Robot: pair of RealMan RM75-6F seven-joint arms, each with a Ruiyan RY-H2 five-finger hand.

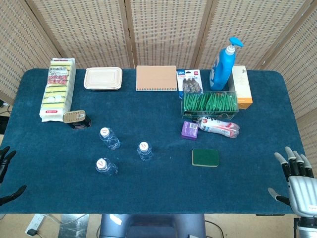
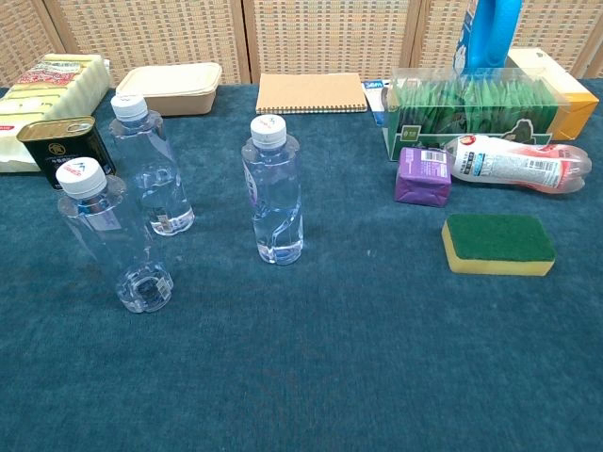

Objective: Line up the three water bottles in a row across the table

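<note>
Three clear water bottles with white caps stand upright on the blue table (image 1: pixel 148 198). One bottle (image 1: pixel 108 138) (image 2: pixel 151 169) is at the back left, one (image 1: pixel 105 166) (image 2: pixel 113 240) nearest the front left, and one (image 1: pixel 144 150) (image 2: pixel 273 193) to the right of them. They form a loose triangle. My left hand (image 1: pixel 6 173) shows at the far left edge, black, fingers spread, holding nothing. At the lower right corner, my right hand (image 1: pixel 296 176), silver, is open with fingers apart. Both hands are far from the bottles and absent from the chest view.
Behind the bottles sit a small dark tin (image 1: pixel 75 118), sponge pack (image 1: pixel 58 89) and beige lunch box (image 1: pixel 103 78). A notebook (image 1: pixel 156 78), green packet box (image 1: pixel 210 104), blue pump bottle (image 1: pixel 222 64), purple packet (image 1: pixel 189 130), lying red-white bottle (image 1: pixel 219 125) and green sponge (image 1: pixel 205 157) lie to the right.
</note>
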